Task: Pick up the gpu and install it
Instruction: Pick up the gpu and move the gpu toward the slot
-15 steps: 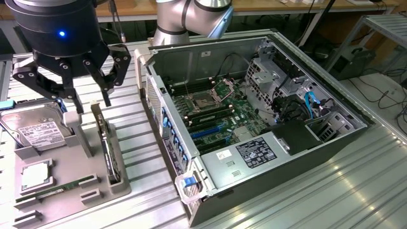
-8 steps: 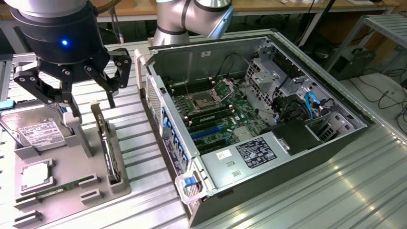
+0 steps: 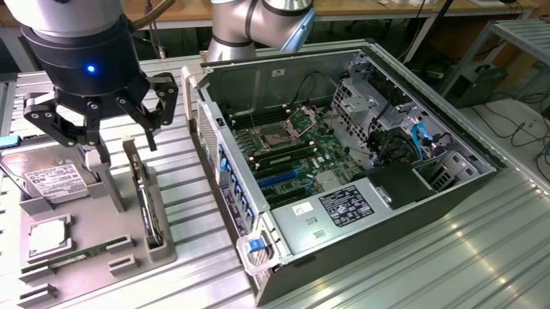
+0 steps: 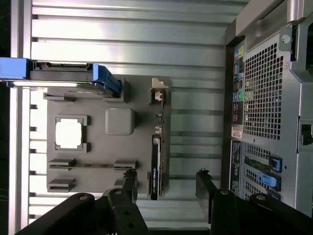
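Observation:
The gpu point(image 3: 146, 199) stands thin edge-on in a slot of the grey holder tray point(image 3: 94, 225) at the exterior view's left. Its silver bracket end points away from the tray's front. My gripper point(image 3: 127, 149) hangs just above its far end, open, with one black finger on either side of the card's line and nothing between them. In the wrist view the gpu point(image 4: 156, 164) is a dark strip, and the gripper point(image 4: 166, 185) straddles its near end without touching it. The open computer case point(image 3: 344, 148) lies to the right, its motherboard point(image 3: 284, 154) exposed.
The tray also holds a silver hard drive point(image 3: 47, 175), a square CPU point(image 3: 47, 236) and a narrow RAM stick point(image 3: 82, 254). In the wrist view the case's perforated rear panel point(image 4: 266, 88) stands close beside the tray. Ribbed metal table point(image 3: 429, 257) lies all around.

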`<state>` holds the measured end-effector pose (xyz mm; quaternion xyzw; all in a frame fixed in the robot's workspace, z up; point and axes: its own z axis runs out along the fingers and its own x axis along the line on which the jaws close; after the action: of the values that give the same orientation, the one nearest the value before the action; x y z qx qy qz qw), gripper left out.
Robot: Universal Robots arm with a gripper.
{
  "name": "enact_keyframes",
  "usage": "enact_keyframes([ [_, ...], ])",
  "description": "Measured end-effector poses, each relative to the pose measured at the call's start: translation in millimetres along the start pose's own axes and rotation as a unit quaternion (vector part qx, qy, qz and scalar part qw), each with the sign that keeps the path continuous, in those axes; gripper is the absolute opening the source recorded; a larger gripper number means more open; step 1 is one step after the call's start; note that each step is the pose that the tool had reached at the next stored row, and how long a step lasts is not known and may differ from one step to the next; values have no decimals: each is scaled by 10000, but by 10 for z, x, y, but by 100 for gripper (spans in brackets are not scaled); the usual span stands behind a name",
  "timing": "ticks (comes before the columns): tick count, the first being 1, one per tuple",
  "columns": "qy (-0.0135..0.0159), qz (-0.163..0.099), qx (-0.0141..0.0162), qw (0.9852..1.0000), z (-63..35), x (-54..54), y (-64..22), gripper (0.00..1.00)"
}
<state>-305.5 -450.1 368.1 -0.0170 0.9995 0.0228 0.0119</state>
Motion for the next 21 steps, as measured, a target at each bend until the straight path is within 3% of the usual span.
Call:
enact_keyframes([
  [21, 0, 0, 0, 10000, 128, 3, -6, 60],
])
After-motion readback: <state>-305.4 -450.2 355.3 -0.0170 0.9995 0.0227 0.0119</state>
